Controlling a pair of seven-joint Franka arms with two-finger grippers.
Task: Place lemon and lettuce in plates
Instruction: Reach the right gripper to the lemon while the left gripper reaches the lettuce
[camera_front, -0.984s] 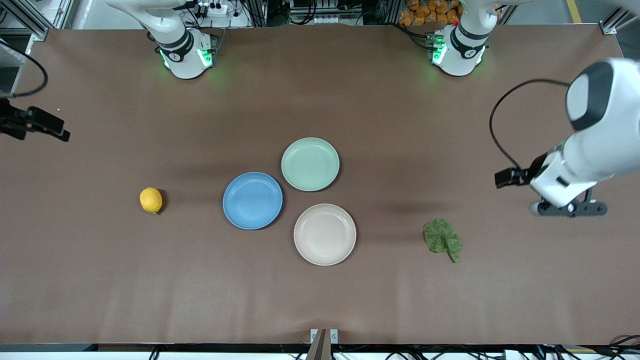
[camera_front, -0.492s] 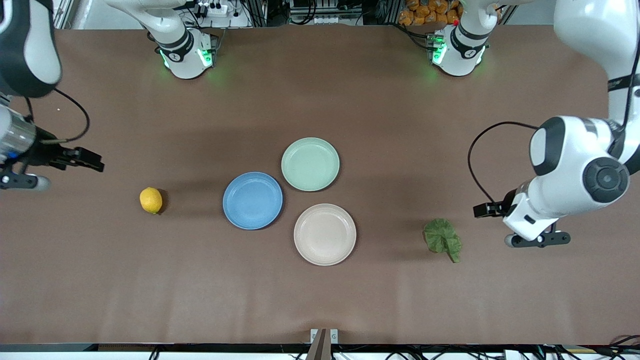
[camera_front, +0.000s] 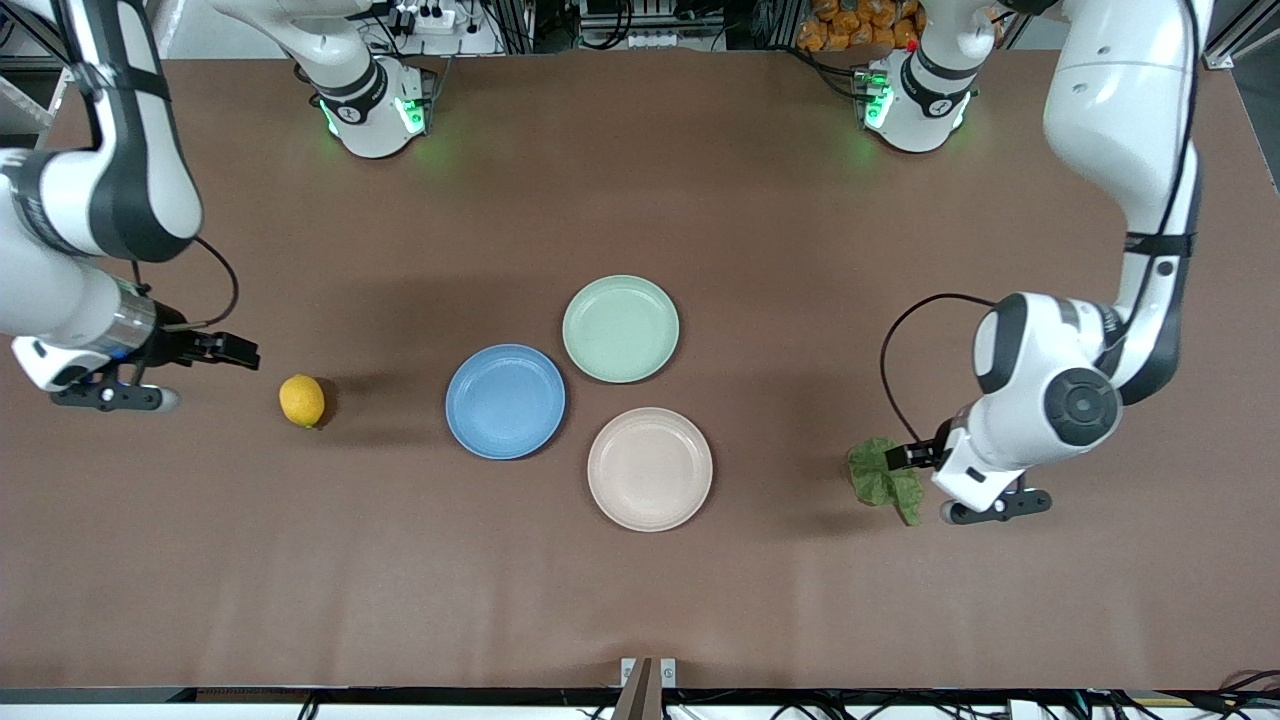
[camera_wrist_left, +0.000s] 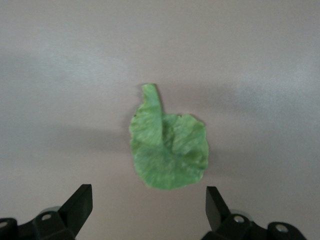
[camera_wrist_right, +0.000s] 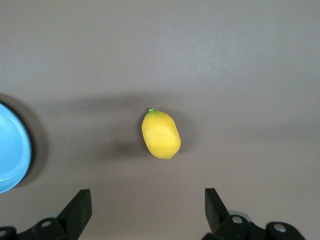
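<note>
The yellow lemon (camera_front: 301, 401) lies on the brown table toward the right arm's end; it also shows in the right wrist view (camera_wrist_right: 160, 134). My right gripper (camera_front: 103, 397) hangs above the table beside it, open and empty (camera_wrist_right: 147, 197). The green lettuce leaf (camera_front: 882, 478) lies flat toward the left arm's end and shows in the left wrist view (camera_wrist_left: 167, 150). My left gripper (camera_front: 990, 503) hangs just beside the leaf, open and empty (camera_wrist_left: 148, 197). The blue plate (camera_front: 505, 401) and the cream-white plate (camera_front: 650, 468) sit empty mid-table.
A pale green plate (camera_front: 620, 328) sits empty, near the other two plates and farther from the front camera. The blue plate's rim (camera_wrist_right: 12, 150) shows at the edge of the right wrist view. Both arm bases stand along the table's back edge.
Both arms have swung in and down. The right gripper has come close to the lemon and the left gripper close to the lettuce. The lemon, lettuce and plates have not moved.
</note>
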